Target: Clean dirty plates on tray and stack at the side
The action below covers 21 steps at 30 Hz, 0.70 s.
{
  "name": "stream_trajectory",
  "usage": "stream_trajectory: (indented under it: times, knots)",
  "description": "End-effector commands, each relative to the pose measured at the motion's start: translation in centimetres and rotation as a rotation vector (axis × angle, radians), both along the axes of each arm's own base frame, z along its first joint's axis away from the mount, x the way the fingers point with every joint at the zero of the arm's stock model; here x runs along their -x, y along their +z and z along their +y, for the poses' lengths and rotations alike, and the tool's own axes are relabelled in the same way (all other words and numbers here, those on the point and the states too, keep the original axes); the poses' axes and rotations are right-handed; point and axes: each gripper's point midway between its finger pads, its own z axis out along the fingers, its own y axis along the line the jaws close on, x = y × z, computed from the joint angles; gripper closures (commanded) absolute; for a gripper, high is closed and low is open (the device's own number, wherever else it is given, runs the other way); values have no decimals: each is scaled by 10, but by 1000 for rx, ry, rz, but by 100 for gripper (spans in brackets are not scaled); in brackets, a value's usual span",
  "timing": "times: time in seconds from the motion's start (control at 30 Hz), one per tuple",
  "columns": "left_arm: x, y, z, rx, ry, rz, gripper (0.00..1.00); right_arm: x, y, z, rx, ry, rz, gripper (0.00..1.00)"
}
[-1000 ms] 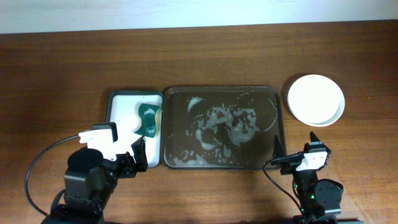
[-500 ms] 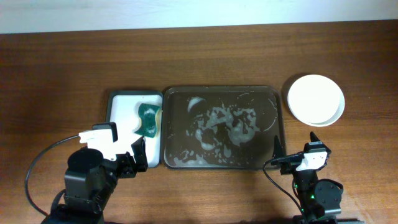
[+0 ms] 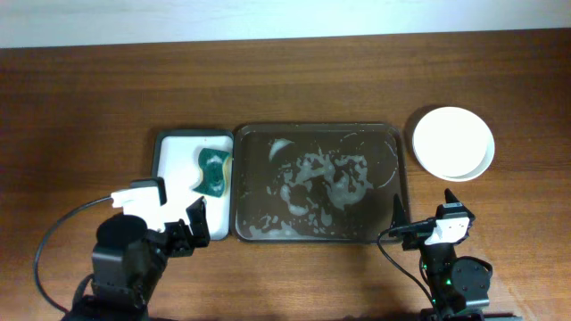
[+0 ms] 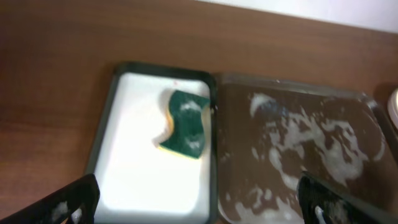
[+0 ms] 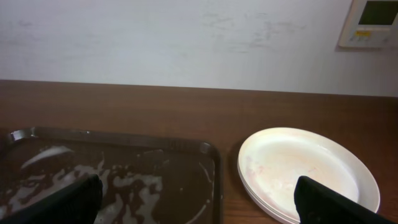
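The dark tray [image 3: 401, 183] [image 4: 219, 155] [image 5: 215, 168] lies mid-table, with only white soap foam and water on its bottom. On the wood to its right is a stack of plates [image 3: 453, 143] [image 5: 308, 168], a white one on top showing a faint pink smear. My left gripper [image 3: 189, 225] [image 4: 196, 205] hovers open over the near part of the smaller, white-bottomed tray, nothing between its fingers. My right gripper [image 3: 424, 207] [image 5: 199, 208] is open and empty near the tray's near right corner, short of the plates.
A smaller white-bottomed, black-rimmed tray [image 3: 174, 174] [image 4: 134, 168] sits against the dark tray's left side. A green and yellow sponge [image 3: 212, 172] [image 4: 185, 124] lies on it. A pale wall runs behind the table's far edge.
The left arm has shifted very slightly to the left. Everything else is as before.
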Motion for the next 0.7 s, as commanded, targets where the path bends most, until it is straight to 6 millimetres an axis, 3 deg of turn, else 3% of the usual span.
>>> stream_trajectory:
  times: [0.0, 0.23, 0.47, 0.57, 0.67]
  knots:
    - [1, -15, 7, -37, -9, -97, 1, 0, -2, -2, 7, -11, 1, 1]
    - [-12, -38, 11, -10, -6, -387, 1, 0, -2, -2, 7, -11, 1, 1]
    - [-16, -30, 13, -103, -16, -692, 1, 0, -2, -2, 7, -11, 1, 1]
    - [-16, -34, 14, -151, -24, -700, 1, 0, -2, -2, 7, -11, 1, 1]
    - [-17, -56, 15, -180, -35, -613, 1, 0, -2, -2, 7, -11, 1, 1]
